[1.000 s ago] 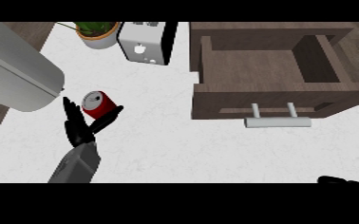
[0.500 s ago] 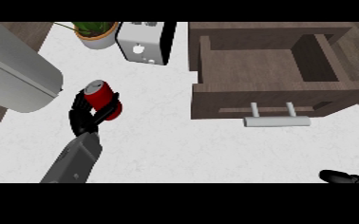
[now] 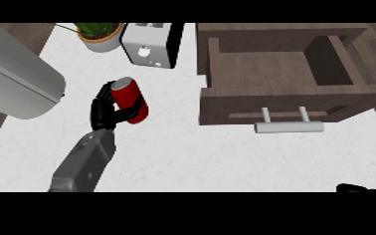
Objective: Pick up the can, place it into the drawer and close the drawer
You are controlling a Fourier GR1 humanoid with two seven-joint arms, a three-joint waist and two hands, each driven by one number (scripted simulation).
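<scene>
A red can (image 3: 131, 98) with a silver top is held tilted above the white counter, left of centre. My left hand (image 3: 104, 112) is curled round its left side, with fingers wrapping under it. The brown drawer (image 3: 220, 102) stands open at the upper right, its inside bare, with a silver handle (image 3: 289, 126) on its front. Only a black sliver of my right hand (image 3: 356, 188) shows at the lower right edge; its fingers are hidden.
A white toaster (image 3: 151, 45) stands at the back, with a potted plant (image 3: 100, 34) to its left. A large grey rounded object (image 3: 26, 84) fills the left edge. The white counter (image 3: 220, 159) spreads across the front.
My left hand closed round the can and lifted it off the counter, tilting it. The view has also shifted slightly.
</scene>
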